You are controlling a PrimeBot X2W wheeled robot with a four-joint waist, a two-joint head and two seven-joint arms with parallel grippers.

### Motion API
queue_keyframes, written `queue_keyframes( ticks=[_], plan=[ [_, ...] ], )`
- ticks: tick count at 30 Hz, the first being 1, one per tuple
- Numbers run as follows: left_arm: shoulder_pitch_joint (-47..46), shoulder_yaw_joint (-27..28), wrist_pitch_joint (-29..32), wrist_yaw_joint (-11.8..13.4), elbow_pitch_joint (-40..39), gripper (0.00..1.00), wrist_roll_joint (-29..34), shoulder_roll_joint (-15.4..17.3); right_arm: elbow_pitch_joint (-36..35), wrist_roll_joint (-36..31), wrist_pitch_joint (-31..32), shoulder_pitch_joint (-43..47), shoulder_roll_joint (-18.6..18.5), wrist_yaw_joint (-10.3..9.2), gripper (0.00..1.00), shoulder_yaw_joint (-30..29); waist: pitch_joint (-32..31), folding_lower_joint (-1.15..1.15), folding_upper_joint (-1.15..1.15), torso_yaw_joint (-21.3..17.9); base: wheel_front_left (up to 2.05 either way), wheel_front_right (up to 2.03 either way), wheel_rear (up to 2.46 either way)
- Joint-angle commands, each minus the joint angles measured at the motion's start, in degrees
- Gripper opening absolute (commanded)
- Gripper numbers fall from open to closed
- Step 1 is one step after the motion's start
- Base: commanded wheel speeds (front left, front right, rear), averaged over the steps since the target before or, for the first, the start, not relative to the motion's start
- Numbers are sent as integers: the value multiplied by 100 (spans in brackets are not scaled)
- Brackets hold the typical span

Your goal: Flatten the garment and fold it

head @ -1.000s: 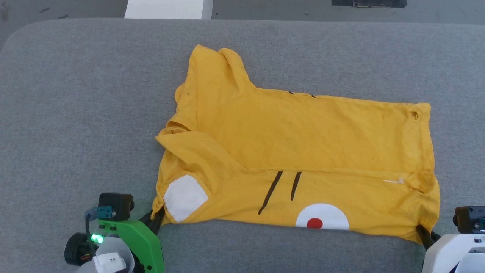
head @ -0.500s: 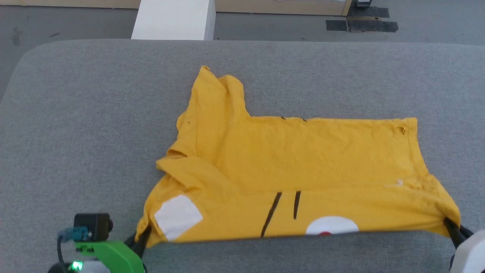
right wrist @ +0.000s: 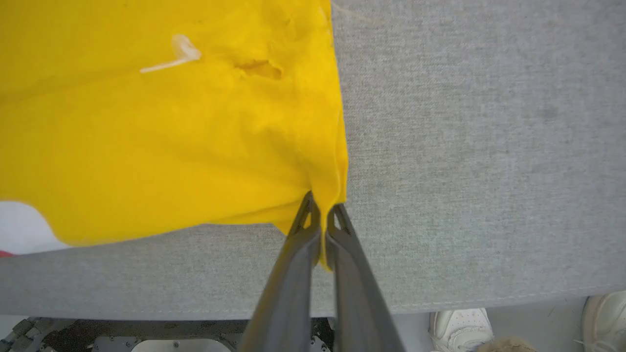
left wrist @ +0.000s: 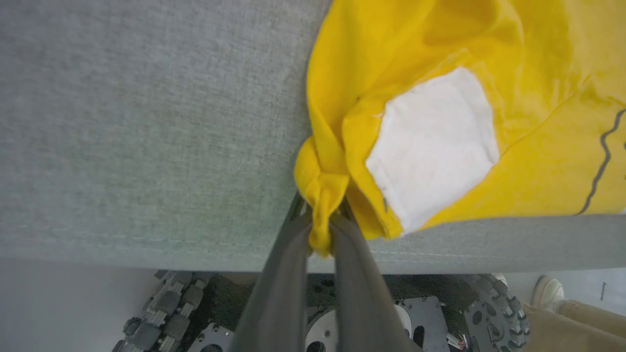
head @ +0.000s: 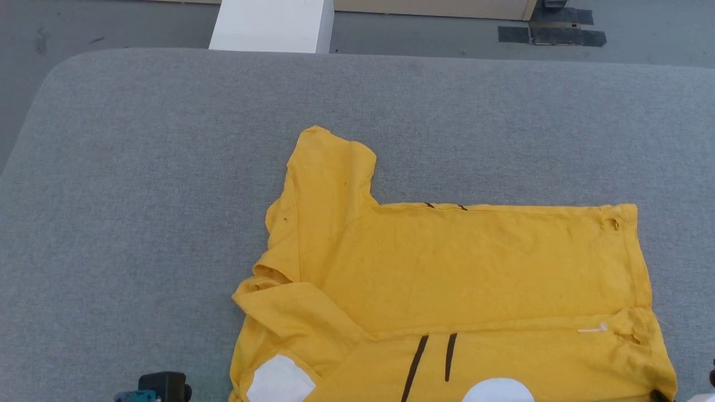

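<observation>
Drawn nearer the front edge of the table (head: 139, 195) than a second ago, the yellow T-shirt (head: 475, 268) lies there, left end effector (left wrist: 320, 230) clenched on its sleeve corner and right end effector (right wrist: 323, 220) on its hem corner, evidently tensioning it flat.

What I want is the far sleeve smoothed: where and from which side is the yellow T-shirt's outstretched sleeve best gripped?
On the bright yellow T-shirt, pinch the far sleeve's cuff hem, coming from the far side of the grey padded table: that hem is the sleeve's free edge, lying flat and pointing away from the robot.
</observation>
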Motion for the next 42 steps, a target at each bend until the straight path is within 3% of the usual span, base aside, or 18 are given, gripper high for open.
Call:
queue_keyframes(
  ticks=[1, 2, 3, 10, 16, 18, 21, 24, 28, 35, 42],
  plan=[
    [-137, 60, -147, -22, 148, 45, 57, -42, 58, -86, -191, -111, -5, -11, 66, 2, -14, 0, 0, 3, 0, 0, 0],
    [-197, 91, -236, -38, 217, 84, 69, -86, 106, -101, -290, -162, -7, -11, 100, 13, -24, 0, 0, 2, 0, 0, 0],
    [-265, 100, -309, -65, 299, 100, 103, -108, 179, -110, -364, -210, -14, -11, 100, 38, -38, 0, 0, -5, 0, 0, 0],
    [-451, 708, -948, -201, 85, 100, -181, -265, 71, 55, -728, -461, -76, -11, 100, 119, -100, 0, 0, -116, 0, 0, 0],
    [-977, 1300, -1358, -58, -740, 100, 254, 225, -419, -161, -1268, -841, -57, -11, 100, 174, 233, 0, 0, -278, 0, 0, 0],
    [-1417, 1390, -1457, 36, -934, 100, 596, 401, -542, -249, -1470, -1003, -33, -11, 100, 273, 416, 0, 0, -323, 0, 0, 0],
    [-2392, 1308, -1429, -61, -969, 100, 1103, 681, -670, -387, -1765, -1280, -11, -11, 100, 428, 781, 0, 0, -398, 0, 0, 0],
    [-3420, 1020, -1151, -357, -733, 100, 1462, 895, -712, -495, -1949, -1510, -1, -11, 100, 593, 1062, 0, 0, -464, 0, 0, 0],
    [-4773, 544, -579, -930, -233, 100, 1743, 1035, -735, -573, -2076, -1763, 26, -11, 100, 783, 1399, 0, 0, -590, 0, 0, 0],
    [-6221, -173, 523, -1952, 899, 100, 1519, 872, -640, -630, -2176, -2020, 46, -11, 100, 1029, 1817, 0, 0, -821, 0, 0, 0],
    [-6463, -451, 1181, -2190, 1451, 100, 1194, 948, -507, -618, -2246, -2189, 90, -11, 100, 1146, 2138, 0, 0, -1012, 0, 0, 0]
  ],
)
